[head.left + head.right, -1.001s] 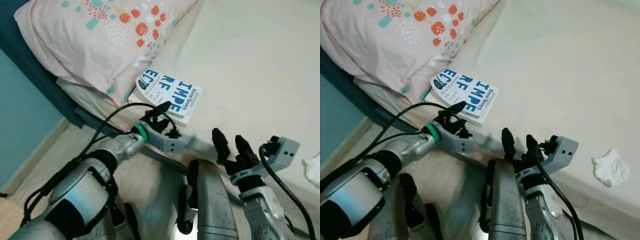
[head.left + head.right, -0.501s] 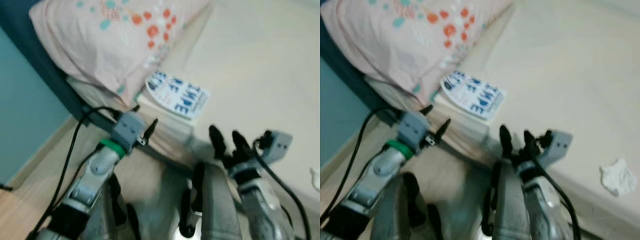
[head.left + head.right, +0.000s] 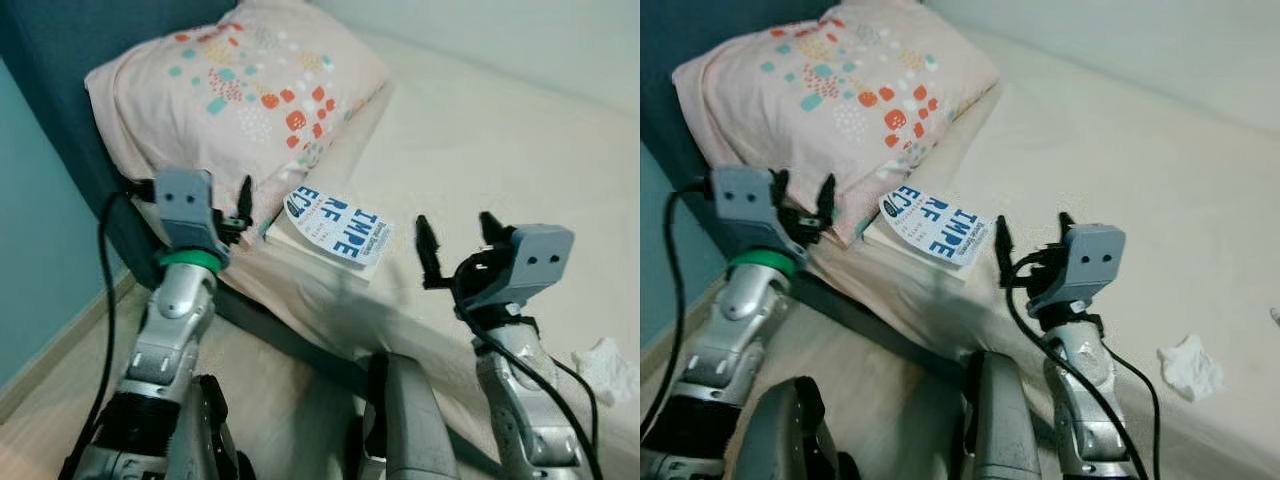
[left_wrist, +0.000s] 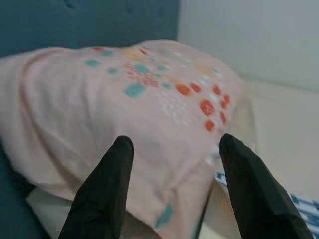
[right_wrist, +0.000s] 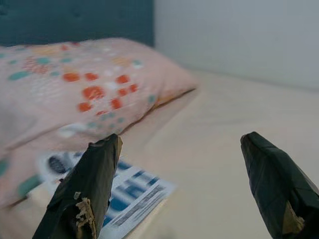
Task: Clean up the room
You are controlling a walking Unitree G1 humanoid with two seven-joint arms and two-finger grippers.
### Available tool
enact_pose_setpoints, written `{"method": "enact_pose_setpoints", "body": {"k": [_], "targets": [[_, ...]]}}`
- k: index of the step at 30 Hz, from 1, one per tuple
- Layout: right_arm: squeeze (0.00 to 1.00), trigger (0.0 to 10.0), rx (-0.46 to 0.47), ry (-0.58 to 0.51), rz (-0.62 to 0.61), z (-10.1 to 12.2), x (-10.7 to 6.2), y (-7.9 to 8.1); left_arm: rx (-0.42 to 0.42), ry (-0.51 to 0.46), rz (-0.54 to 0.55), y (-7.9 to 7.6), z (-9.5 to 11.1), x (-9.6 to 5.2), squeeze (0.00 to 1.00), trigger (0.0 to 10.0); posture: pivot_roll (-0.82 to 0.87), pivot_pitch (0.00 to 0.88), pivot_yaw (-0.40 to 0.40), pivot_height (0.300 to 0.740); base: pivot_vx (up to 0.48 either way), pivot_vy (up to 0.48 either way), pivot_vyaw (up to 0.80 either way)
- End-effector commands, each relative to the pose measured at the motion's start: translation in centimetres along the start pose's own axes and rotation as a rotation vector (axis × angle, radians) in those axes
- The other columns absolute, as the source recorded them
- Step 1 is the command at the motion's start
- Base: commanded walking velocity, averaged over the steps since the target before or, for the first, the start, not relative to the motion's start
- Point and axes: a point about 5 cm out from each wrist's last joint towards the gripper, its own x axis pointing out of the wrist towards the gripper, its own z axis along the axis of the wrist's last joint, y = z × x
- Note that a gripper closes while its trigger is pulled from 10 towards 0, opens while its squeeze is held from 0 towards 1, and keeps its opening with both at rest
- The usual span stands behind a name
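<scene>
Left tool (image 3: 243, 203): fingers apart, holding nothing, raised in front of the pillow (image 3: 235, 95).
Right tool (image 3: 456, 243): fingers wide apart, holding nothing, raised just right of the book (image 3: 335, 228).
Book: white with big blue letters, flat on the bed (image 3: 500, 140), between the two tools, one corner beside the pillow.
Tissue (image 3: 1188, 366): crumpled, white, on the bed, well to the right of the right tool.
Left wrist view: pillow close up, a blue headboard (image 4: 75, 22) behind it.
</scene>
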Motion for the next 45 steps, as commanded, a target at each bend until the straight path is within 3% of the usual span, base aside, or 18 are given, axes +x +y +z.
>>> {"method": "enact_pose_setpoints", "body": {"k": [1,8,14,45], "targets": [[0.0,10.0,-0.024,-0.012,-0.023,0.1,-0.1,-0.6,0.006,0.037,-0.008,-0.4,-0.5,-0.4,0.0,10.0,-0.04,0.061,-0.025,0.537,0.0,0.0,0.0],[0.0,10.0,-0.047,-0.04,-0.078,0.5,1.1,-2.3,0.03,0.019,0.005,-0.8,-0.7,0.0,0.0,10.0,-0.04,0.045,-0.039,0.572,0.0,0.0,0.0],[0.0,10.0,-0.048,-0.039,-0.094,0.2,0.9,-2.9,0.022,0.022,0.0,-1.4,-0.4,0.2,0.0,10.0,-0.04,0.043,-0.041,0.597,0.0,0.0,0.0],[0.0,10.0,-0.034,-0.014,-0.088,-1.0,1.1,-2.9,0.025,0.039,-0.03,-2.4,-0.6,0.3,0.0,10.0,-0.03,0.047,-0.04,0.727,0.0,0.0,0.0]]}}
